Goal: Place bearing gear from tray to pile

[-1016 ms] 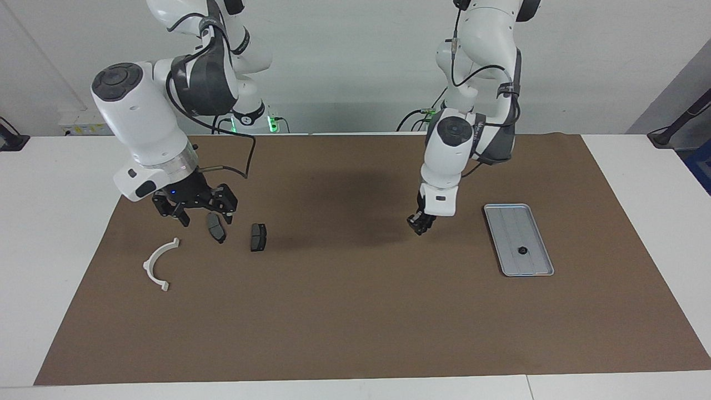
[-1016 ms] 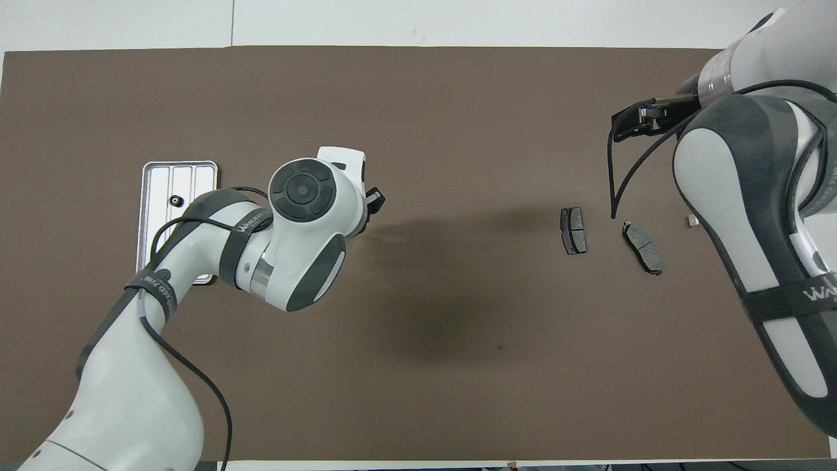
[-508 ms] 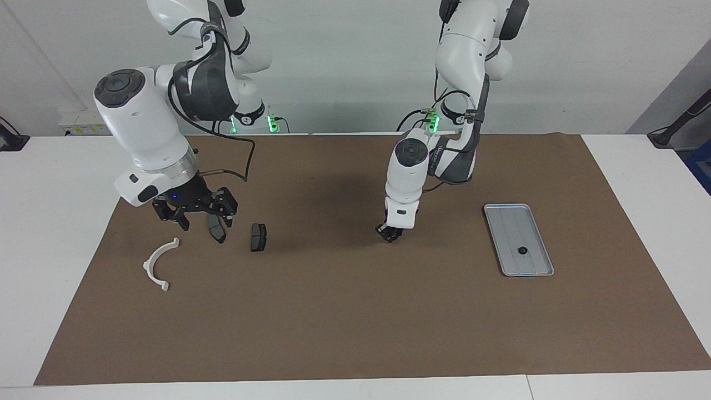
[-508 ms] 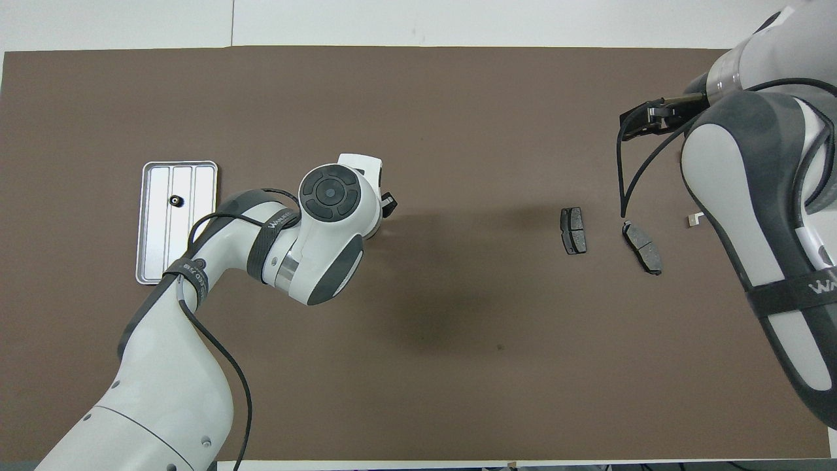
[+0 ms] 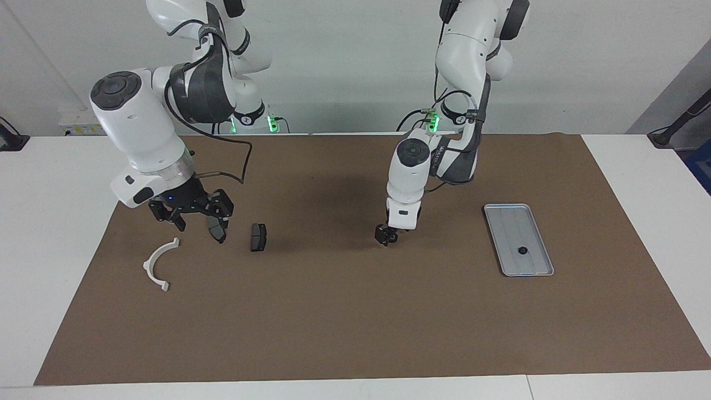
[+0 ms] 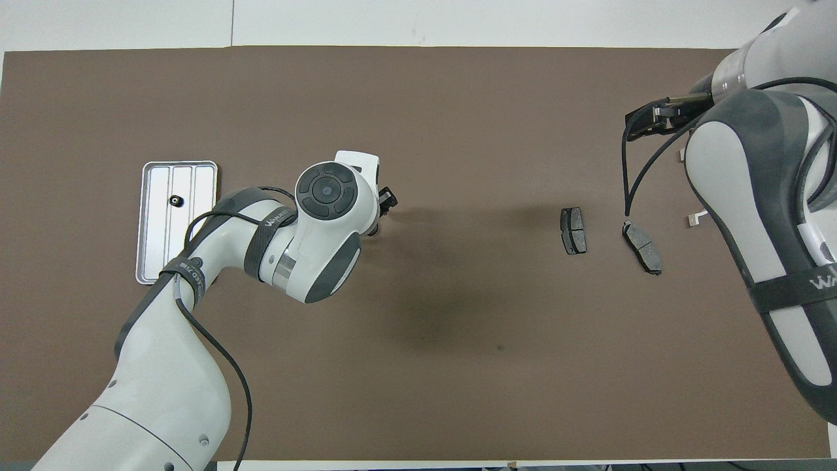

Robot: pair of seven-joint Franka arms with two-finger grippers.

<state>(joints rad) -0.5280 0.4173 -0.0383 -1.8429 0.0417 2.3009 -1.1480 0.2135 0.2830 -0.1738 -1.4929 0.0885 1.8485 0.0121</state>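
1. Left pincer is hanging low over the bare middle of the mat, between the tray and the pile. You cannot tell from these views whether it is released or clenched, nor whether anything is in it.
2. Right pincer is hovering released and empty over the pile, at the right arm's end of the worktop. That arm is waiting.
3. One small dark gear is lying in the tray, toward the end farther from the robots. The tray is sitting at the left arm's end of the mat, well apart from the pile.
4. The pile is showing three parts: a white arc and two dark pads, one in the open and one partly covered by the right pincer. No gear is showing among them.
5. Judging by this, you are looking at an unfinished transfer, since the left pincer is over the middle of the mat and no gear is showing by the pile.
6. What is remaining, as far as you can judge: getting a gear to the pile with the right pincer and setting it beside the pads. Whether the left pincer has one for it, you cannot tell.
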